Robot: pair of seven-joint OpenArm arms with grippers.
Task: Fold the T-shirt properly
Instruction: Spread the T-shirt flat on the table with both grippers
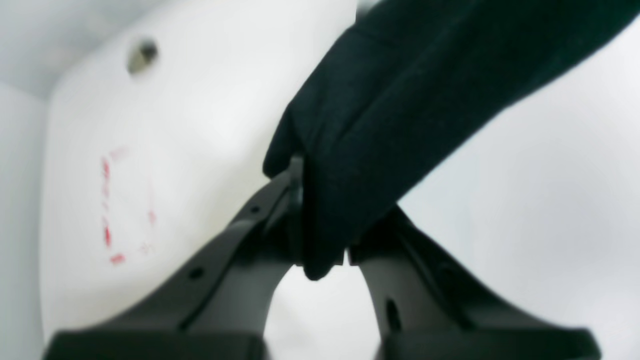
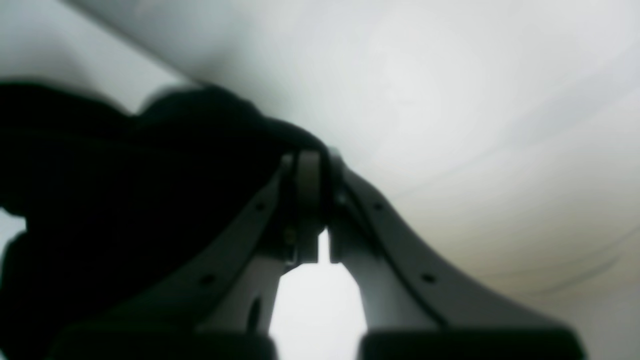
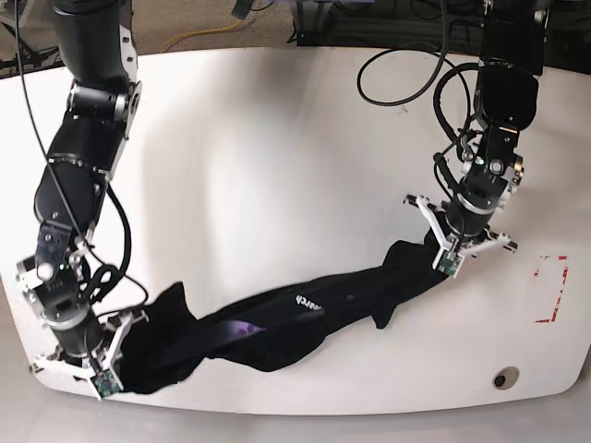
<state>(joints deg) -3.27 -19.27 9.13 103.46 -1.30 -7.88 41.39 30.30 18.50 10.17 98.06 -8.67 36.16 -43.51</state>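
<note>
The black T-shirt hangs stretched like a twisted rope between both arms over the white table, with a bit of white text and a purple patch showing mid-span. In the base view my left gripper at the right is shut on one end of the cloth. The left wrist view shows the T-shirt pinched between the left gripper's fingers. At the lower left my right gripper is shut on the other bunched end. In the right wrist view black cloth wraps over the right gripper.
A red rectangle outline is marked on the table at the right edge, with a round hole near the front right corner. Black cables loop in the air beside the left arm. The table's front edge runs just below the right gripper.
</note>
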